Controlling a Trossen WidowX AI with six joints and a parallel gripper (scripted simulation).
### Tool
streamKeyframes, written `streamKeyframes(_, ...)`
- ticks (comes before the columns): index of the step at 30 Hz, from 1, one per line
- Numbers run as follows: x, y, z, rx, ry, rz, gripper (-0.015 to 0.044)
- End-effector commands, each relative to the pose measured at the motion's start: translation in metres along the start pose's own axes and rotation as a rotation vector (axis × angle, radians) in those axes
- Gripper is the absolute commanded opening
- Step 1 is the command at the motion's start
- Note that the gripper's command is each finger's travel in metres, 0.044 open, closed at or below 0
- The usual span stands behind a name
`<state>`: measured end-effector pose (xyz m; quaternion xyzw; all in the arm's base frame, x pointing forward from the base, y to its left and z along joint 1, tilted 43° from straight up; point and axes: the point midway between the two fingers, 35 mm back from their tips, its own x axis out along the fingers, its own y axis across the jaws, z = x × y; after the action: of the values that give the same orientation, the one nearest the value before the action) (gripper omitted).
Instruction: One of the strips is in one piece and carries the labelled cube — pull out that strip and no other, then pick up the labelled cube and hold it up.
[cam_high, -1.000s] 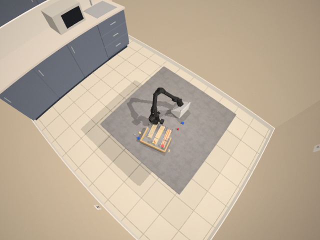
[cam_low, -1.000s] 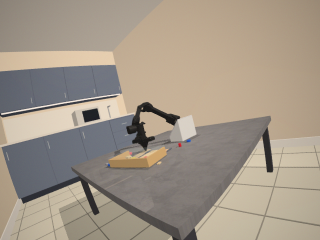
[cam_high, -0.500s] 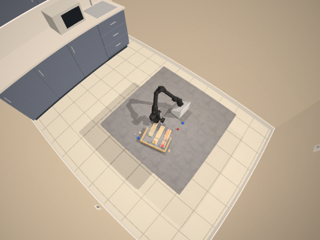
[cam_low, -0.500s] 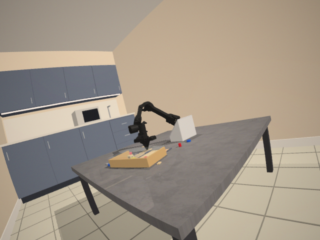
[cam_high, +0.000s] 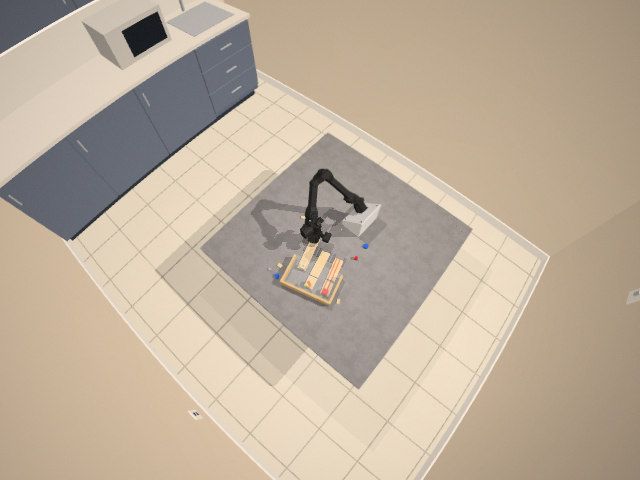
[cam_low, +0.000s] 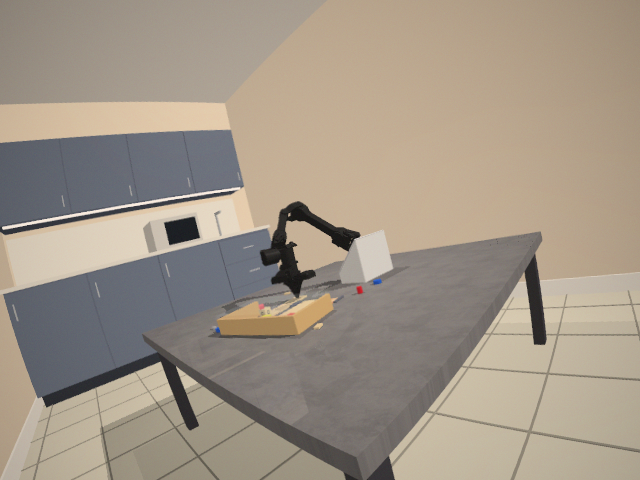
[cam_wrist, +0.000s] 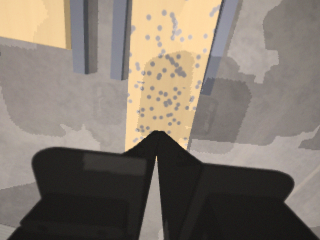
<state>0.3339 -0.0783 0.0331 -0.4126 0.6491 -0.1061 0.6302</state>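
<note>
The dotted wooden strip (cam_wrist: 170, 30) (cam_high: 309, 254) looks unbroken and runs out past the ends of its slate-blue rails. A pale cube (cam_high: 301, 267) (cam_low: 266, 310) with small marks sits on its far end. My gripper (cam_wrist: 158, 135) (cam_low: 297, 296) is shut and empty, tips down at the strip's near end; contact is unclear. A plain middle strip (cam_high: 320, 262) has a gap before its end piece, which bears a yellow and red object. A red-striped strip (cam_high: 334, 269) also looks split, with a red cube (cam_high: 325, 291) at its far end.
A wooden tray wall (cam_high: 305, 292) (cam_low: 258, 327) closes the far end and sides. A white wedge (cam_high: 361, 221) (cam_low: 374, 258) stands by the arm's base. A blue piece (cam_high: 366, 246) (cam_low: 377, 281), a red piece (cam_high: 356, 257) (cam_low: 359, 289) and wood bits lie around.
</note>
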Motion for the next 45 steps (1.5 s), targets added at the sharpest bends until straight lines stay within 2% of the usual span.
streamKeyframes(1, 0.006, 0.002, -0.014, -0.007, 0.025, 0.010, 0.0000)
streamKeyframes(45, 0.004, 0.003, -0.078, -0.010, 0.029, 0.010, 0.0000)
